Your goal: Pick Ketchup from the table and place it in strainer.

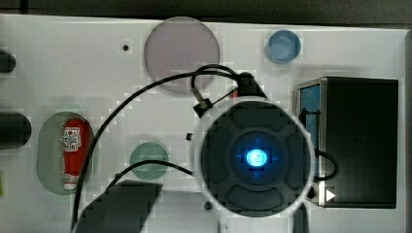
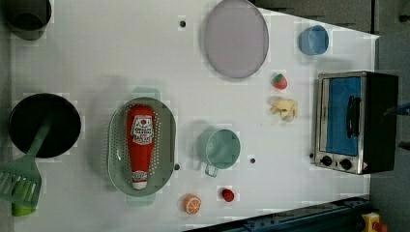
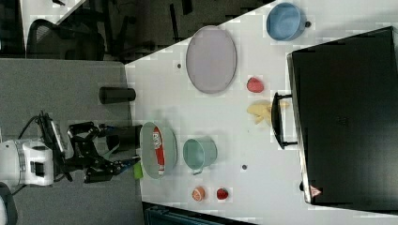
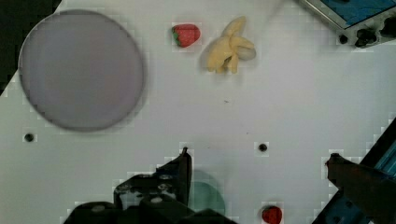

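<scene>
The red Ketchup [image 2: 140, 145] bottle lies lengthwise inside the pale green strainer [image 2: 116, 145], white label up and white cap toward the left view's bottom. The same pair, Ketchup [image 1: 73, 153] in strainer [image 1: 48, 155], sits at the top view's left. My gripper [image 4: 264, 163] is open wide with nothing between its fingers, hanging high over the table's middle, well away from the strainer. Below it in the wrist view are the mauve plate, a strawberry and a banana. In the right view the gripper [image 3: 119, 147] appears beside the strainer [image 3: 146, 150], fingers spread.
A mauve plate [image 2: 235, 37], blue bowl [image 2: 313, 39], strawberry [image 2: 279, 81] and banana [image 2: 285, 108] lie at the far side. A green cup [image 2: 220, 149] stands beside the strainer. The toaster oven [image 2: 355, 121] stands at the left view's right; a black pan [image 2: 43, 124] and green spatula [image 2: 21, 179] at the left view's left.
</scene>
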You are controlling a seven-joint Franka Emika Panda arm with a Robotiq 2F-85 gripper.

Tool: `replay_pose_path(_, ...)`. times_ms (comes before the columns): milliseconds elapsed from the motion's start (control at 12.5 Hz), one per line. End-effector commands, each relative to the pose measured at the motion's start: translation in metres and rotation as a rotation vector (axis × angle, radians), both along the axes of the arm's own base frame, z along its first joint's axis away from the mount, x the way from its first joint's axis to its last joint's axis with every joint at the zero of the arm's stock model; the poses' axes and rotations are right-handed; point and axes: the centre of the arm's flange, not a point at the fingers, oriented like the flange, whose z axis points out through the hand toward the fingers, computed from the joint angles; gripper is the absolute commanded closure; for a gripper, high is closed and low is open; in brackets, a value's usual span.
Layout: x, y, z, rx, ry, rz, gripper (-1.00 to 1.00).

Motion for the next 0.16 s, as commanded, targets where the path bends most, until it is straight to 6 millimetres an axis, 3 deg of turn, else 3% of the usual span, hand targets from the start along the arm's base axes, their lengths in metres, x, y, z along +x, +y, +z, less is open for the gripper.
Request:
replay_pose_path(80,-0.0033,0.0101,0.0015,0.028,0.018,0.008,-1.0)
replay_pose_path(160,-0.0032,0.0116,0.0015,0.041,0.018,0.008,-1.0)
